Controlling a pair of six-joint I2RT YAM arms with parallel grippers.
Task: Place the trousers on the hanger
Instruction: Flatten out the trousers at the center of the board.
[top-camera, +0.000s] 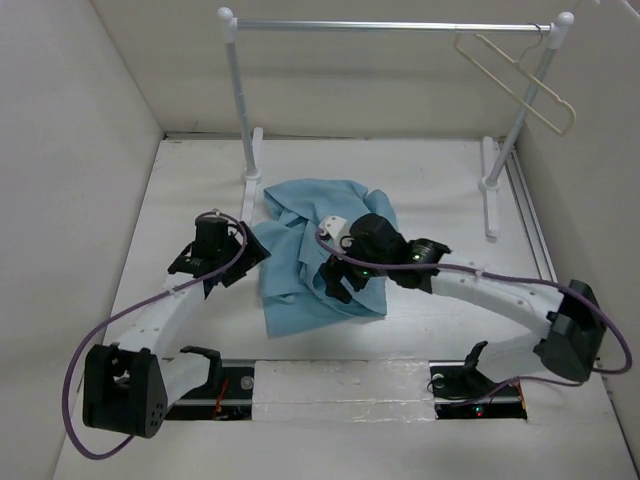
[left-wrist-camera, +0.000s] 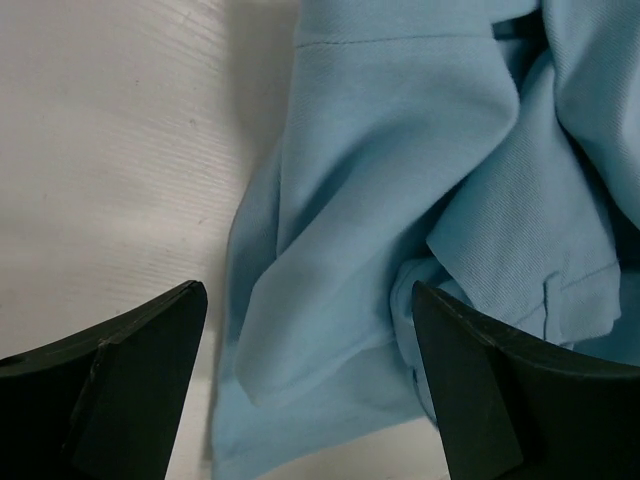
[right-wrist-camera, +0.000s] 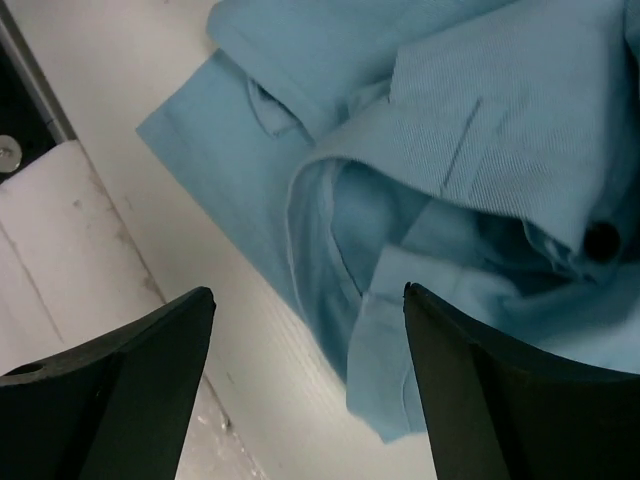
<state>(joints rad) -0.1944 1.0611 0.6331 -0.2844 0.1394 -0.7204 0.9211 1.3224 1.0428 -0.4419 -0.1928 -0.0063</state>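
Observation:
The sky-blue trousers (top-camera: 305, 250) lie crumpled in the middle of the white table. The pale beige hanger (top-camera: 520, 80) hangs by its hook at the right end of the clothes rail, far from both arms. My left gripper (top-camera: 245, 258) is at the left edge of the trousers (left-wrist-camera: 400, 180). It stands open (left-wrist-camera: 310, 300), one finger over bare table and the other over cloth, gripping nothing. My right gripper (top-camera: 338, 282) hovers over the near right part of the trousers (right-wrist-camera: 450, 130). It is open too (right-wrist-camera: 308, 295), straddling a hem edge, with a dark button (right-wrist-camera: 600, 240) nearby.
A metal clothes rail (top-camera: 390, 25) on white posts stands across the back of the table. White walls close in the left, back and right. A metal track (top-camera: 530, 220) runs along the right side. A black slot with a white strip (top-camera: 340, 382) lies between the arm bases.

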